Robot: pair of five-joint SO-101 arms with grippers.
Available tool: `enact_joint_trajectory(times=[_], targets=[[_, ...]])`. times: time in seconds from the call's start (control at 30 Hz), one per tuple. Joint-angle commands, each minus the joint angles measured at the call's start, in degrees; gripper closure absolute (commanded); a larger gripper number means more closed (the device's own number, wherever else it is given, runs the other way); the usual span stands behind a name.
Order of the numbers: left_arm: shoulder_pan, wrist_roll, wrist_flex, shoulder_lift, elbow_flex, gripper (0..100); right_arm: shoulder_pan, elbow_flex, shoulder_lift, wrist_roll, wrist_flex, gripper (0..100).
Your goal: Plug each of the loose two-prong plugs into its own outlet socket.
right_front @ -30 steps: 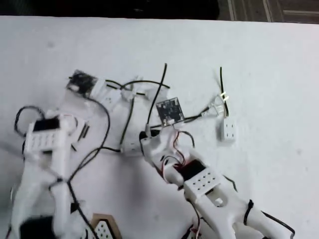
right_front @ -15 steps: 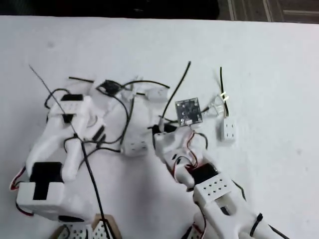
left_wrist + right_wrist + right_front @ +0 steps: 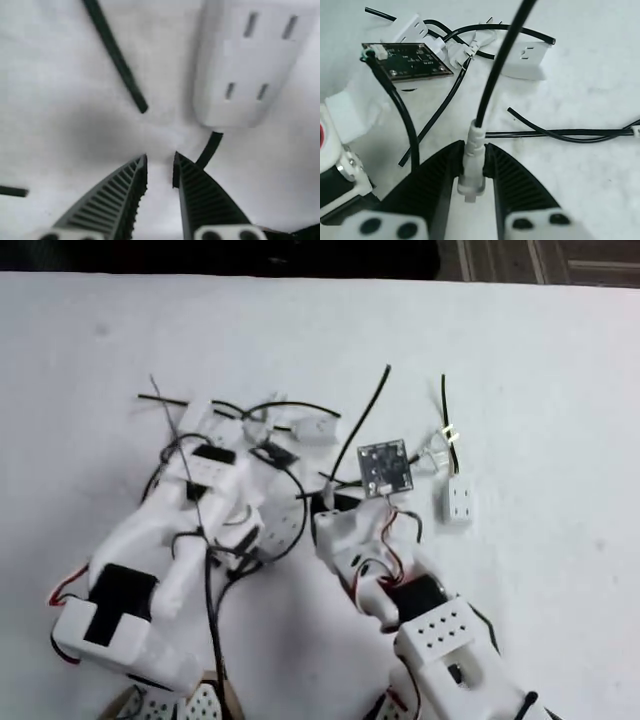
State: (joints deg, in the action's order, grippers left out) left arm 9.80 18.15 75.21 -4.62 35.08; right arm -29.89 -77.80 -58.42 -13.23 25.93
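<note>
My right gripper (image 3: 472, 147) is shut on a white two-prong plug (image 3: 471, 167) whose black cable (image 3: 500, 60) rises away from it. In the high view that gripper (image 3: 325, 502) sits mid-table with the cable (image 3: 362, 425) slanting up. My left gripper (image 3: 159, 162) hangs just above the table, its fingers a narrow gap apart with nothing between them. Just ahead of it lies a white outlet block (image 3: 245, 65) with two slot pairs. In the high view the left gripper (image 3: 250, 537) is beside this block (image 3: 288, 525).
Another white outlet (image 3: 458, 500) lies at the right, with a clear plug (image 3: 440, 450) and short cable above it. A third outlet (image 3: 315, 427) and loose white plugs (image 3: 255, 425) lie among tangled black cables behind. A black cable end (image 3: 120, 60) lies near the left gripper.
The left arm has swung right and inward, ending beside the middle outlet block. The right arm has shifted slightly right, still holding its plug.
</note>
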Motion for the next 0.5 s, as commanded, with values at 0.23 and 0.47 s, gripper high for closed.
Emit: enact_joint_trajectory(times=[0.23,0.47], targets=[[-5.32,-0.88,11.43,0.92,-14.95,89,0.66,0.88,-6.20,7.82,6.29,98.1],[-5.32,-1.41,14.86,3.65,-25.58,89,0.31,1.05,-14.37,8.00,12.53,98.1]])
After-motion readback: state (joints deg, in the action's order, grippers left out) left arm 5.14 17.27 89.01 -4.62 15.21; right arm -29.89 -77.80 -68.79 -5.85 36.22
